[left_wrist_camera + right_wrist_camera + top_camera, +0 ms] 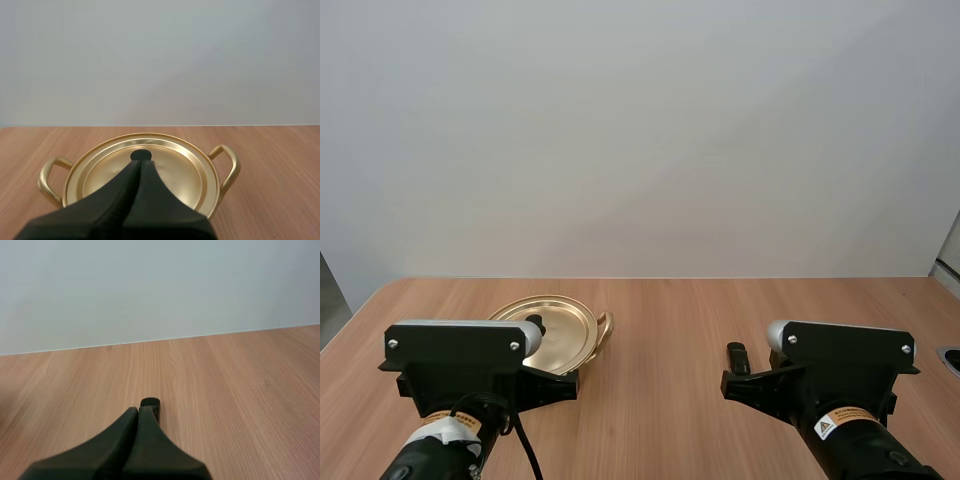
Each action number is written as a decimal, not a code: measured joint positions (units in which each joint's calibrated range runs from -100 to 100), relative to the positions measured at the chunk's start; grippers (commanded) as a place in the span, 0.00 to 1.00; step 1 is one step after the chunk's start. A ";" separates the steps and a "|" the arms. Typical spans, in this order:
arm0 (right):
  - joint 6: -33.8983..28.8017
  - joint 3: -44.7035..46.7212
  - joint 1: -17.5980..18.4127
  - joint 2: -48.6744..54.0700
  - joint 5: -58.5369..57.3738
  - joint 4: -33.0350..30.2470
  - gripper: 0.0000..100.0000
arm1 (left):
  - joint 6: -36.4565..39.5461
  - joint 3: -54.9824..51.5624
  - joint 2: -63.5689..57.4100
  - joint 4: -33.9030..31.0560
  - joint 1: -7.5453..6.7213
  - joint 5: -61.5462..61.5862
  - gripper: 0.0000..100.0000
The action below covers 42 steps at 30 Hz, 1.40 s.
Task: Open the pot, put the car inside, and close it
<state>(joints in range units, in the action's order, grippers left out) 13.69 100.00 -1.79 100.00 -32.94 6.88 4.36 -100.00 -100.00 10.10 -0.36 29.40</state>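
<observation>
High view: a gold pot (604, 329) with its lid (560, 325) on stands on the wooden table (670, 310). The left gripper (534, 323) is over the lid. The right gripper (737, 356) is well apart from the pot, over the table.

Left wrist view: the fingers are clenched into one dark wedge, empty, with the tip over the lid's middle, between the pot's two handles.

Right wrist view: the fingers are likewise clenched on nothing, above the table.
</observation>
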 measured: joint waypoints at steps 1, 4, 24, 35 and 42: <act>0.00 0.00 0.00 0.00 0.00 0.00 0.00 | 0.00 0.00 0.00 0.00 0.00 0.00 0.00; 0.00 0.00 0.00 0.00 0.00 0.00 0.00 | 0.00 0.00 0.00 0.00 0.00 0.00 0.00; 0.00 -1.22 0.00 0.00 12.65 -6.14 0.00 | -0.67 0.41 0.00 -1.44 0.00 -10.10 0.00; 0.00 -13.34 0.00 0.00 17.71 -7.89 0.00 | -2.21 16.35 0.00 -3.99 0.00 -35.26 0.00; 0.72 -22.24 0.00 0.00 -0.13 -7.89 0.00 | 0.52 23.44 0.00 -3.99 0.00 -29.40 0.00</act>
<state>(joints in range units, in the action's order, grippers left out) 14.41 77.76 -1.79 100.00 -33.07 -1.01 4.87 -76.56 -100.00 6.11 -0.36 0.00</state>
